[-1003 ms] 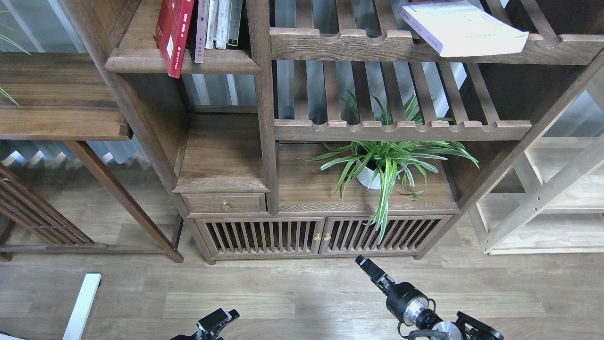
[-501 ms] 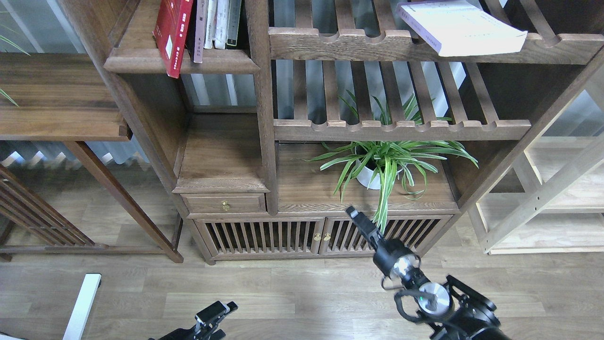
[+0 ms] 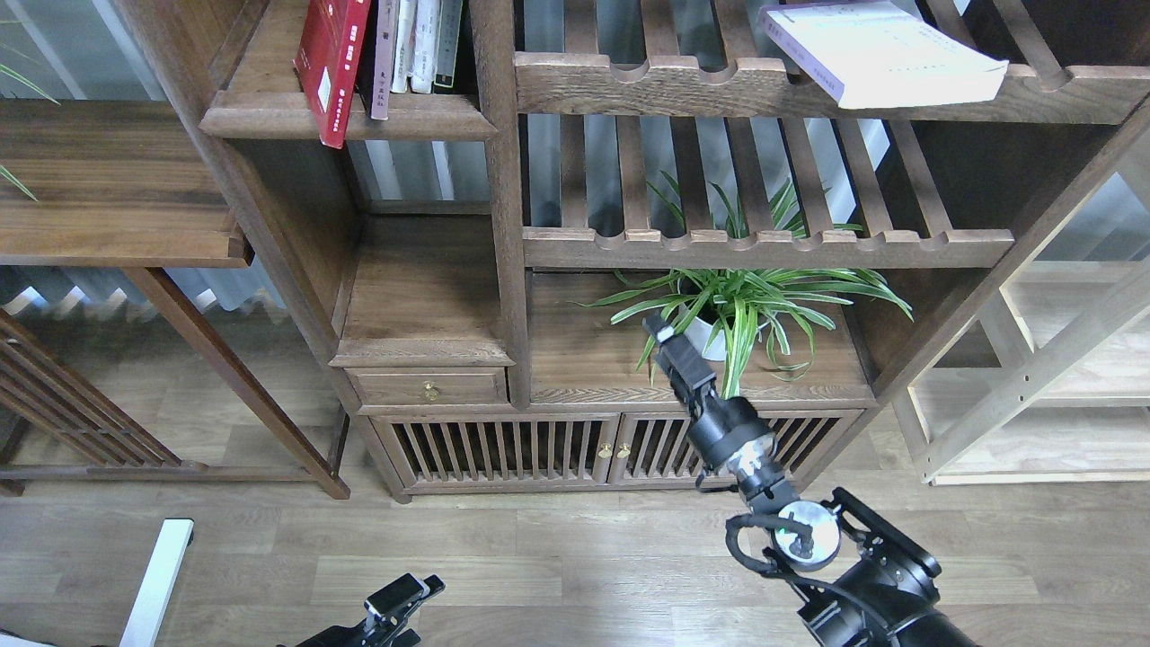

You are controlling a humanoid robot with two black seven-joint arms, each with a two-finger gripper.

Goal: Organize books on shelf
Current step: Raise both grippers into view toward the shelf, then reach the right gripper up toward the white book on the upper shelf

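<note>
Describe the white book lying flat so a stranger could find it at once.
Start at the tall dark bookcase and look to its top slatted shelf, on the right. The white book lies flat there, one corner jutting past the scalloped front rail. Unlike the upright books on the left shelf, it is thick, pale and alone.

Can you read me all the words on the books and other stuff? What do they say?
No text can be read here.
Bright red paperback book: yellow marks and a white label, too small.
Thin pale-spined books: dark spine print, blurred.
Thick white-lavender book: faint cover lines, unreadable.
</note>
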